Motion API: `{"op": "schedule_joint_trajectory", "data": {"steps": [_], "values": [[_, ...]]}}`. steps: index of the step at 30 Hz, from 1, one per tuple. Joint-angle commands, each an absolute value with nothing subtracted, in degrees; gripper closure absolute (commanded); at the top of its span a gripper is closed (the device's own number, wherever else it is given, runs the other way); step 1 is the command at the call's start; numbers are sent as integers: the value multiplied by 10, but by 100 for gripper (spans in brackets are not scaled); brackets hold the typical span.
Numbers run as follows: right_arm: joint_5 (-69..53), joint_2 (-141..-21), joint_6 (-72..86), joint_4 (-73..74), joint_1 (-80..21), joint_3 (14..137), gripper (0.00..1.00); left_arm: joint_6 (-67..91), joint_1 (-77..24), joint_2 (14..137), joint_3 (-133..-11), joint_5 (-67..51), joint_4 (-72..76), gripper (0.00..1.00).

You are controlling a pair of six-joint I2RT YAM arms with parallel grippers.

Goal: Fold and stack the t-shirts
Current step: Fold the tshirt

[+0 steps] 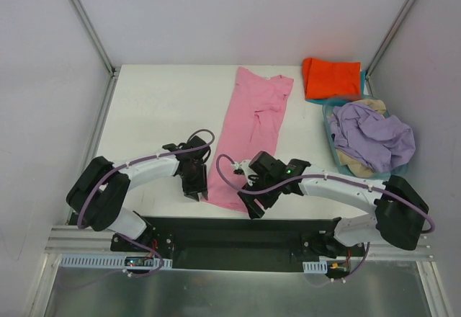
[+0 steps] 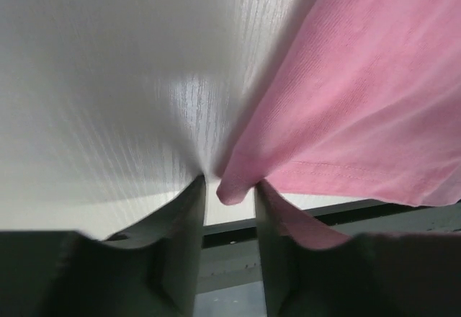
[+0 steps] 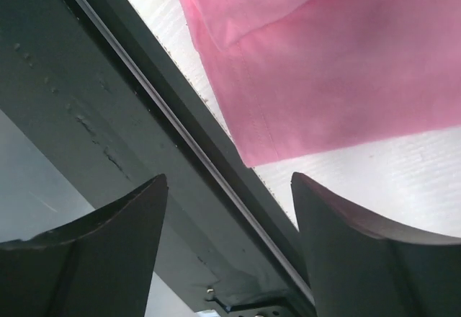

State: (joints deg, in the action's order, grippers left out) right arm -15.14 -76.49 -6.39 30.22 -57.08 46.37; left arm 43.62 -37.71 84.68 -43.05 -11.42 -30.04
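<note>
The pink t-shirt (image 1: 252,130) lies as a long strip down the middle of the white table. My left gripper (image 1: 196,193) sits low at its near left corner, open by a narrow gap. In the left wrist view that pink corner (image 2: 234,187) pokes between the tips of my left gripper (image 2: 229,184), against the right finger. My right gripper (image 1: 253,209) is at the near right corner, wide open. In its wrist view the right gripper (image 3: 230,187) holds nothing, and the pink hem (image 3: 324,65) lies just beyond the tips.
A folded orange-red shirt (image 1: 330,78) rests on a teal one (image 1: 362,79) at the far right. A light blue basket (image 1: 328,112) beside them holds a crumpled lavender shirt (image 1: 371,135) over a beige one (image 1: 353,162). The table's dark front rail (image 3: 144,115) runs under my right gripper.
</note>
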Motion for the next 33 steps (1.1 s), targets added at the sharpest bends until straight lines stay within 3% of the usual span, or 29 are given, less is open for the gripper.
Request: {"op": "schedule_joint_trajectory", "data": {"steps": [1, 3, 8, 13, 23, 33], "values": [[-142, -787, -104, 257, -587, 466, 31, 441, -377, 853, -437, -104, -289, 76], [-144, -808, -112, 250, -588, 466, 39, 440, -378, 852, -432, -106, -288, 82], [-148, -846, -126, 214, -591, 454, 47, 445, -378, 851, -425, -120, -280, 100], [-103, -870, -105, 214, -605, 452, 55, 457, -378, 839, -412, -120, -275, 100], [-4, -873, -45, 235, -683, 454, 99, 490, -377, 774, -355, -103, -274, 100], [-4, -723, -61, 243, -716, 460, 99, 520, -379, 609, -318, -141, -274, 100]]}}
